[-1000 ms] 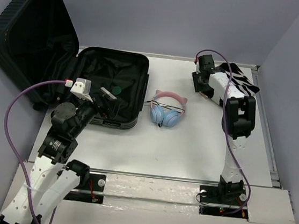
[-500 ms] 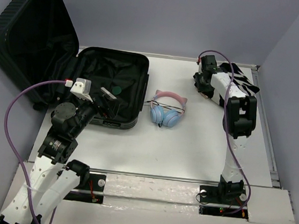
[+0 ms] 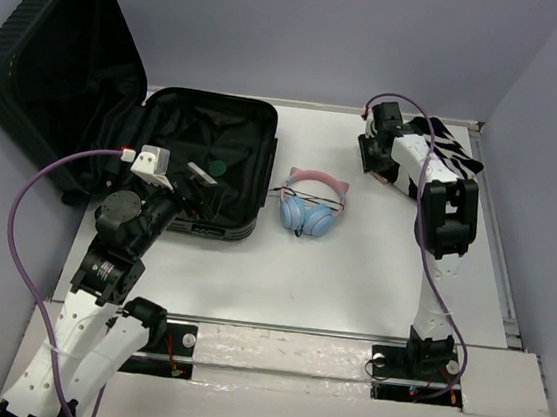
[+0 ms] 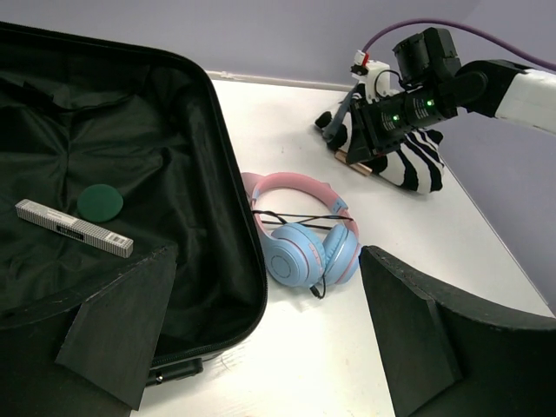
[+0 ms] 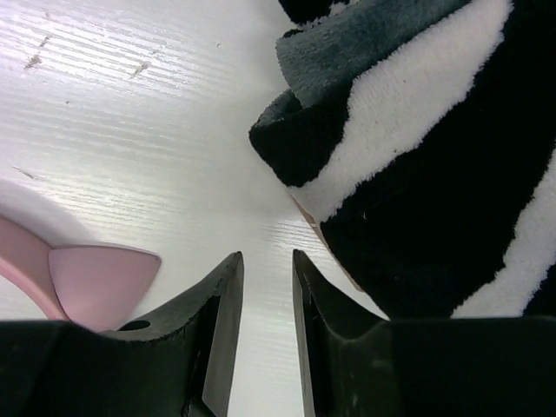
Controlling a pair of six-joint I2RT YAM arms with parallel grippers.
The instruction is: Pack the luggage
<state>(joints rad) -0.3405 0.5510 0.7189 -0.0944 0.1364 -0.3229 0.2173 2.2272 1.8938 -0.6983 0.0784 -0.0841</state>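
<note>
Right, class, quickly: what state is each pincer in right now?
Left pincer: wide open, holding nothing.
Right pincer: open only a slit, holding nothing, beside the pouch.

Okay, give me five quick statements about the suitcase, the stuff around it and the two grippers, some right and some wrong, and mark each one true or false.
1. The luggage lies open, its lid leaning back on the left. True.
2. The headphones are packed inside the luggage. False: they lie on the table just right of it.
3. A green disc and a slim pale bar lie on the luggage lining. True.
4. The left gripper is shut on the headphones. False: its jaws are wide open and hold nothing, above the luggage's near edge.
5. The zebra-striped pouch lies at the table's far right, beside the right gripper. True.
</note>
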